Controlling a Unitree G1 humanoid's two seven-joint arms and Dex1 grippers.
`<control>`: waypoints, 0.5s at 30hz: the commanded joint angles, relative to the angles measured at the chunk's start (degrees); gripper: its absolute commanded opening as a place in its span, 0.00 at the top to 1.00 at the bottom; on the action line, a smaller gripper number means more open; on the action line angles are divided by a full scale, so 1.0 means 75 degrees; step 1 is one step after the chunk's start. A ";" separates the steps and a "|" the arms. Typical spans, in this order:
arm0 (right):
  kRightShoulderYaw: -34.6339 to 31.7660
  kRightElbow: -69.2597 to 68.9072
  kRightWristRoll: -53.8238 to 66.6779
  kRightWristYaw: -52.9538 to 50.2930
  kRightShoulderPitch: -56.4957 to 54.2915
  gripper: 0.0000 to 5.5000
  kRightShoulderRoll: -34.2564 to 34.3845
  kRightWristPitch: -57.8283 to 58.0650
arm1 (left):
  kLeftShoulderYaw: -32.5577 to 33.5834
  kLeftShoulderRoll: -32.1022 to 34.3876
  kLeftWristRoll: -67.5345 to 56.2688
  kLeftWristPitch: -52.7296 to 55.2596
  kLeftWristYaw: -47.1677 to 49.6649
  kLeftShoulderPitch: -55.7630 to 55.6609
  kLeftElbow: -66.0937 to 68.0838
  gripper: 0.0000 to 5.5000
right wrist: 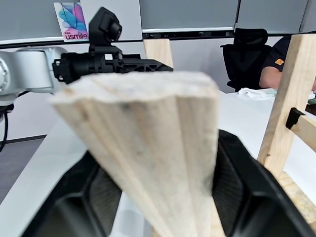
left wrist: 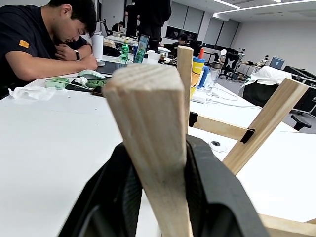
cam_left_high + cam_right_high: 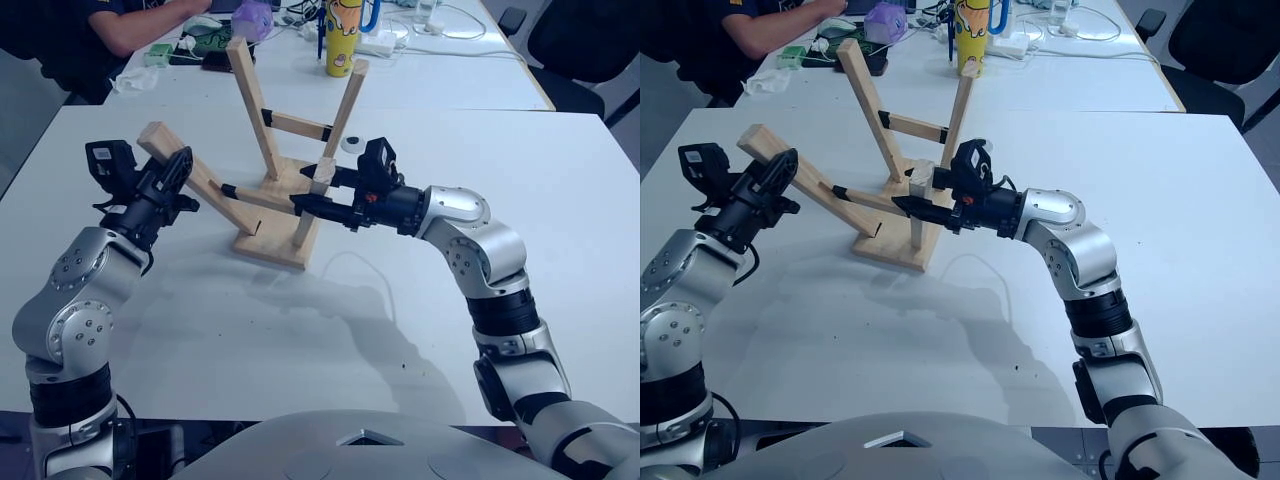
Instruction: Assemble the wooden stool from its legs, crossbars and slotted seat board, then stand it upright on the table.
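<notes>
Fitting legs: left claw (image 3: 172, 178) grips leaning leg (image 3: 208, 188) at ten o'clock, right claw (image 3: 318, 190) grips centre leg (image 3: 308, 228) (next, probably seat both).

The left arm (image 3: 75, 300) and right arm (image 3: 490, 260) are rounded silver shells with black bands between. Small screws ring the left arm's round joint caps, and a thin black cable (image 3: 148, 262) loops beside it. The left gripper (image 3: 178, 170) and right gripper (image 3: 312, 195) are matte black.
</notes>
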 commanded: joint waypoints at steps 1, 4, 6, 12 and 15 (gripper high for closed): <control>-0.0236 0.0217 0.0157 0.0281 0.0229 0.59 -0.0068 -0.0310 | -0.0237 0.0167 0.0867 0.0639 0.0147 0.0718 0.0913 0.81; -0.0074 0.0221 -0.0067 0.0405 0.0342 0.59 -0.0126 -0.0724 | -0.0332 0.0245 0.0977 0.0634 0.0074 0.0667 0.1034 0.81; 0.0022 0.0210 -0.0192 0.0419 0.0376 0.59 -0.0134 -0.0933 | -0.0417 0.0315 0.1012 0.0662 0.0039 0.0555 0.0960 0.81; 0.0155 0.0142 -0.0485 0.0454 0.0413 0.61 -0.0032 -0.1643 | -0.0733 0.0457 0.0909 0.0914 -0.0038 0.0221 0.0648 0.81; 0.0286 0.0231 -0.0746 0.0508 0.0499 0.62 -0.0057 -0.2019 | -0.0932 0.0541 0.1031 0.0928 -0.0177 0.0114 0.0777 0.81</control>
